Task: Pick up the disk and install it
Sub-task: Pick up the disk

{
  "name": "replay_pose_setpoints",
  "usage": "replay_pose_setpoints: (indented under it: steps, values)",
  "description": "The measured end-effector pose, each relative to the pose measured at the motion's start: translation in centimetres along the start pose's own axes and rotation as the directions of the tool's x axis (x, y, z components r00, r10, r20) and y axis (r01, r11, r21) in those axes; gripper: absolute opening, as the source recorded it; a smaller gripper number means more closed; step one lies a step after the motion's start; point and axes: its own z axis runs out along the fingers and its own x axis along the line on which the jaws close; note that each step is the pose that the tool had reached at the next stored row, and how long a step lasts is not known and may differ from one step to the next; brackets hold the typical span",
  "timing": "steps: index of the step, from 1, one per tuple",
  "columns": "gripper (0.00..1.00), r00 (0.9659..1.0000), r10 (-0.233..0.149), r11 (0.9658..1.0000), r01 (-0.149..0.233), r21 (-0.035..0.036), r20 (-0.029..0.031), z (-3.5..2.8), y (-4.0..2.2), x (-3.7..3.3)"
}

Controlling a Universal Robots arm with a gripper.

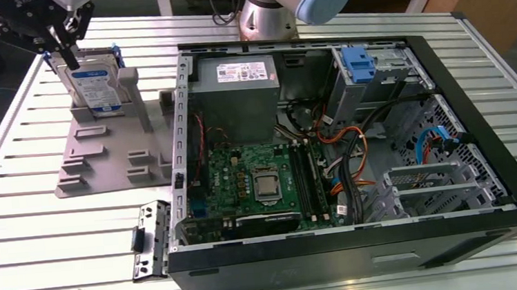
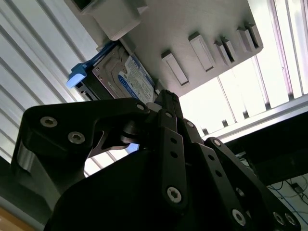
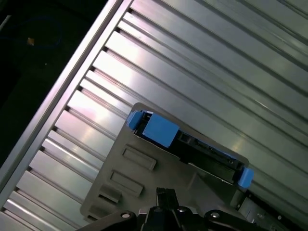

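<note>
Silver slatted metal forms the table (image 1: 24, 226), seen from above and at an angle in the exterior view. Toward the exterior view's left sits a grey plastic holder (image 1: 102, 157) with raised blocks and slots. The disk (image 1: 95, 85) stands upright on its edge in the far end of that holder, its white-and-blue label facing the camera and blue rails down both sides. The black gripper (image 1: 57, 53) hangs on the label side of the disk's top edge. It seems to reach that edge, but whether it touches is unclear, and the claw is closed. In the second wrist view the gripper's (image 2: 163, 98) dark linkage fills the foreground, with the disk (image 2: 127, 77) and holder (image 2: 211, 29) beyond it. The first wrist view looks down on the disk's (image 3: 161, 130) top edge, which stands in the holder (image 3: 139, 183). Right beside the holder, toward the exterior view's right, lies an open black computer case (image 1: 359, 248) — inside are a grey power supply (image 1: 235, 91), a green motherboard (image 1: 252, 180) and a blue latch (image 1: 356, 61). The arm's base (image 1: 267, 16) stands just behind the case.
</note>
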Motion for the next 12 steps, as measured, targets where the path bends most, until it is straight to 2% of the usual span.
replay_pose_setpoints:
  steps: [12]
  values:
    - [0.10, 0.9973, -0.073, 0.9973, 0.073, -0.0020, -0.0012, 0.00, 0.00, 0.00]
